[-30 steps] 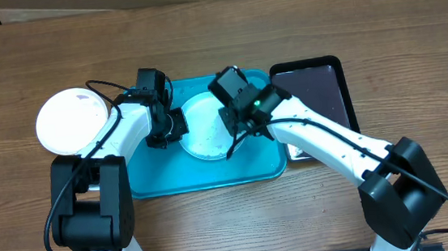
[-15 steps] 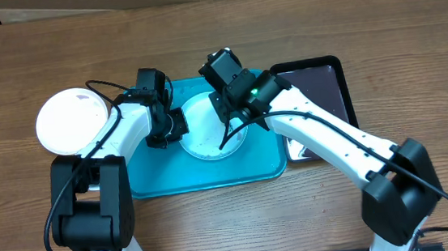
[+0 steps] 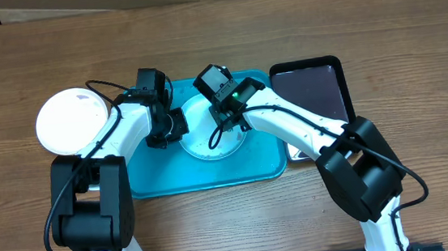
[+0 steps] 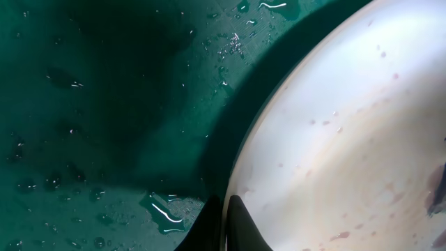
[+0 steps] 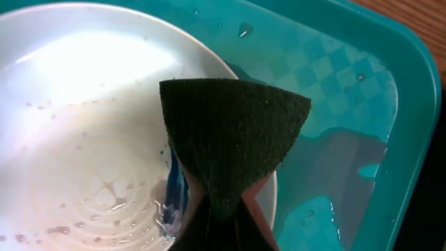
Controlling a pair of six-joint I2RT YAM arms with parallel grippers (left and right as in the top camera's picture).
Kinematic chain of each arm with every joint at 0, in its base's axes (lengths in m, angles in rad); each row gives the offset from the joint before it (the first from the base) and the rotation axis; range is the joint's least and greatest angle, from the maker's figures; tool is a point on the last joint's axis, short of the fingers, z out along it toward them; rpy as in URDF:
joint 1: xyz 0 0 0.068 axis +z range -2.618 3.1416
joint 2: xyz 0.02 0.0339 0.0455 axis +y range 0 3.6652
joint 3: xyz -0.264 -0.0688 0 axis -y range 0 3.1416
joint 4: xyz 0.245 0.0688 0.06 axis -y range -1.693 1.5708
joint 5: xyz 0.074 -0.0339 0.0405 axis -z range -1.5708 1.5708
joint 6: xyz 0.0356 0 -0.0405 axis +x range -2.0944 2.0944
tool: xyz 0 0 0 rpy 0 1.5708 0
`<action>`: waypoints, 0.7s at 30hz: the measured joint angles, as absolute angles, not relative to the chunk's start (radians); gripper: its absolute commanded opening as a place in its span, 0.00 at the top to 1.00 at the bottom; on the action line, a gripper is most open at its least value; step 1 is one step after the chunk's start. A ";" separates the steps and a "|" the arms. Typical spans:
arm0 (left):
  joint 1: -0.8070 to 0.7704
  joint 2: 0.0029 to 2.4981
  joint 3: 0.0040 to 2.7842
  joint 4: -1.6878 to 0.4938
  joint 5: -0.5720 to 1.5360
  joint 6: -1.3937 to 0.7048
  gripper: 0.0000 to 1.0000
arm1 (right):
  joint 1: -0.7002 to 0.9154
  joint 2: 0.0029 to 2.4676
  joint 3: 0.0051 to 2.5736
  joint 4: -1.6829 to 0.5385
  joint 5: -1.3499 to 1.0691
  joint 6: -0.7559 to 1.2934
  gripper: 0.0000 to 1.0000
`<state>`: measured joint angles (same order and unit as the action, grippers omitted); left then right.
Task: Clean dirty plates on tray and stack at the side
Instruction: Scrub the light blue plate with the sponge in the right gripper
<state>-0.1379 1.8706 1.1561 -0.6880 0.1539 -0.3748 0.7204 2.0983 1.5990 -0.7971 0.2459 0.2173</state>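
A pale round plate [image 3: 200,146] lies wet on the turquoise tray [image 3: 154,180]. My left gripper [image 3: 174,130] is shut on its left rim; the left wrist view shows the fingertips [image 4: 224,224] pinching the plate's edge [image 4: 348,139] over the wet tray floor [image 4: 104,104]. My right gripper [image 3: 221,130] is shut on a dark green sponge [image 5: 230,139] and holds it over the plate's right part [image 5: 83,125]. A blue smear sits on the plate beside the sponge. A white plate [image 3: 71,121] lies on the table left of the tray.
A black tray with a purple inside [image 3: 310,89] stands against the turquoise tray's right side. Water pools on the turquoise tray's floor [image 5: 348,104]. Bare wooden table surrounds the trays.
My right gripper has moved down with the sponge, over the plate's right part. The left gripper and the plate have stayed put.
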 measured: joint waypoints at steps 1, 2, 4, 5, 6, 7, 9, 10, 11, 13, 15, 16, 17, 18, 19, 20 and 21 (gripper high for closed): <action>-0.138 1.871 1.156 -0.688 0.154 -0.375 0.96 | 0.720 2.100 1.599 -0.801 0.247 0.217 0.96; -0.138 1.871 1.156 -0.688 0.154 -0.375 0.96 | 0.720 2.102 1.599 -0.805 0.248 0.218 0.96; -0.138 1.871 1.156 -0.688 0.154 -0.375 0.96 | 0.720 2.102 1.599 -0.805 0.248 0.220 0.96; -0.138 1.871 1.156 -0.688 0.154 -0.375 0.96 | 0.721 2.102 1.599 -0.804 0.249 0.221 0.96; -0.138 1.871 1.156 -0.688 0.154 -0.375 0.96 | 0.720 2.102 1.599 -0.804 0.250 0.222 0.96; -0.138 1.871 1.156 -0.689 0.154 -0.375 0.96 | 0.720 2.102 1.599 -0.804 0.251 0.224 0.96; -0.138 1.871 1.156 -0.691 0.154 -0.375 0.96 | 0.720 2.102 1.595 -0.801 0.251 0.228 0.96; -0.138 1.871 1.156 -0.691 0.154 -0.375 0.96 | 0.720 2.102 1.593 -0.800 0.251 0.228 0.96; -0.138 1.871 1.156 -0.691 0.154 -0.375 0.96 | 0.720 2.102 1.589 -0.794 0.251 0.230 0.96; -0.138 1.871 1.156 -0.691 0.154 -0.375 0.96 | 0.720 2.102 1.579 -0.787 0.251 0.232 0.96; -0.138 1.871 1.156 -0.691 0.154 -0.375 0.96 | 0.720 2.103 1.568 -0.782 0.251 0.235 0.96; -0.138 1.871 1.156 -0.691 0.154 -0.375 0.96 | 0.720 2.103 1.565 -0.779 0.251 0.237 0.96; -0.138 1.871 1.156 -0.691 0.154 -0.375 0.96 | 0.720 2.104 1.563 -0.777 0.251 0.240 0.96; -0.138 1.871 1.156 -0.691 0.154 -0.375 0.96 | 0.720 2.104 1.562 -0.776 0.251 0.242 0.96; -0.138 1.871 1.156 -0.691 0.154 -0.375 0.96 | 0.720 2.104 1.562 -0.773 0.251 0.243 0.96; -0.138 1.871 1.156 -0.691 0.154 -0.375 0.96 | 0.720 2.104 1.562 -0.770 0.251 0.244 0.96; -0.138 1.871 1.156 -0.691 0.154 -0.375 0.96 | 0.720 2.105 1.562 -0.770 0.252 0.245 0.96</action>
